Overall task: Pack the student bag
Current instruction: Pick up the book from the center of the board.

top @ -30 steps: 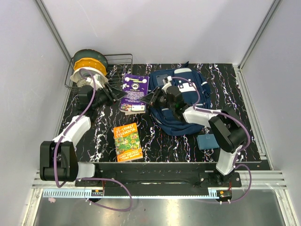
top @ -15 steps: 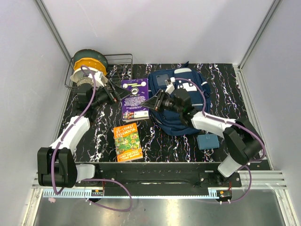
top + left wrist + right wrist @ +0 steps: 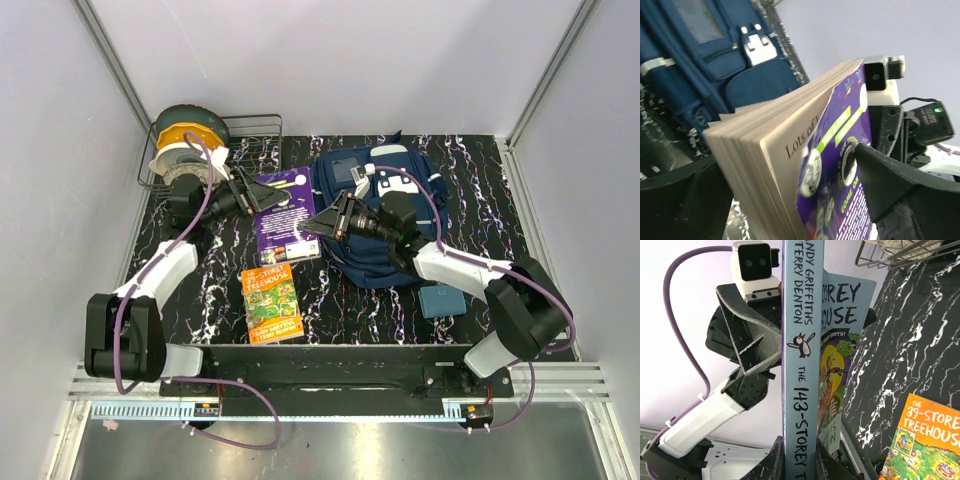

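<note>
The student bag (image 3: 385, 225), a navy backpack with white patches, lies at the middle back of the table and also shows in the left wrist view (image 3: 705, 50). A purple-covered book (image 3: 285, 212) is held tilted up just left of the bag. My left gripper (image 3: 252, 190) is shut on its far left corner, with pages and cover between the jaws (image 3: 790, 185). My right gripper (image 3: 322, 222) is shut on the book's pale blue spine (image 3: 799, 390), which stands upright between its fingertips (image 3: 800, 462). My left gripper also shows behind the book in the right wrist view (image 3: 752, 350).
An orange book (image 3: 272, 302) lies flat near the front, left of centre, and also shows in the right wrist view (image 3: 932, 440). A small teal pouch (image 3: 440, 300) lies in front of the bag's right corner. A wire rack (image 3: 255, 130) with stacked dishes (image 3: 190, 140) stands at the back left.
The purple book was already held up and has turned a little. My left gripper has moved right onto its corner. My right gripper has stayed in about the same place, at the book's spine.
</note>
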Motion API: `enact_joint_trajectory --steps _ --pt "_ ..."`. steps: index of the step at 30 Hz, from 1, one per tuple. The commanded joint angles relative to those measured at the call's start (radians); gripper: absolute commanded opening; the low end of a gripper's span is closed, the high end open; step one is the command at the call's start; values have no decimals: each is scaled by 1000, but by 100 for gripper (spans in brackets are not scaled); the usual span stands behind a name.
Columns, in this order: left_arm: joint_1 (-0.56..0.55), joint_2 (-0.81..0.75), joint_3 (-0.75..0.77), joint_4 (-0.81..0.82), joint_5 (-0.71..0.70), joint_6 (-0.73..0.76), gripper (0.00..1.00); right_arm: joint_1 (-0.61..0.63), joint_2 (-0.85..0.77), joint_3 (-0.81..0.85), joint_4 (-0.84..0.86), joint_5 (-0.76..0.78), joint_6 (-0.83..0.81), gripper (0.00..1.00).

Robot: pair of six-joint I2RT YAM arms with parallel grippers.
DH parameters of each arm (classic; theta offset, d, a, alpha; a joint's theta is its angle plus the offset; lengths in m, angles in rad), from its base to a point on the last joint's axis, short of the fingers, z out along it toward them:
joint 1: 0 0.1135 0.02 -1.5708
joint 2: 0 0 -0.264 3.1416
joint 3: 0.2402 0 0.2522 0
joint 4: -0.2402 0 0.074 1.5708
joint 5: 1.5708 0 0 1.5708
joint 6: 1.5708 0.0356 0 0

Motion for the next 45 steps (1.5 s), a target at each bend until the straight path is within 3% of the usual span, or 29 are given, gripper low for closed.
enact_joint_trajectory --steps 1,4,5,7,8,10,11,14,15,19,24,30,35,40,45 --pt "-9 22 1 309 119 -127 93 7 -27 9 177 -70 34 0" --pt "-11 41 -9 425 159 -205 74 7 -17 10 163 -59 29 0" --pt "-13 44 -10 442 163 -216 56 6 -15 12 151 -55 23 0" --pt "-11 39 -18 459 162 -230 35 6 -18 24 78 -36 -11 0" --pt "-11 30 -18 459 157 -228 10 4 -24 30 46 -27 -26 0" --pt "-13 21 -18 435 150 -211 0 6 -39 36 -52 19 -72 1" --pt "-13 5 -18 421 133 -202 0 4 -61 39 -86 40 -87 6" --pt "-13 -48 -12 293 40 -135 0 1 -113 47 -203 115 -139 37" --pt "-13 -65 -10 222 3 -104 0 1 -127 41 -221 147 -156 56" --pt "-13 -122 -15 168 -152 -113 0 -2 -204 12 -298 236 -167 77" --pt "-13 -99 11 231 -289 -271 0 -2 -312 -80 -377 382 -123 79" --pt "-39 -58 19 311 -413 -377 0 19 -379 -200 -266 467 21 80" --pt "-106 -39 22 324 -495 -409 0 58 -331 -186 -210 502 15 80" --pt "-169 -39 2 314 -551 -415 0 61 -279 -208 -9 491 22 80" --pt "-186 -41 -12 334 -556 -435 0 59 -234 -189 -13 504 31 80"
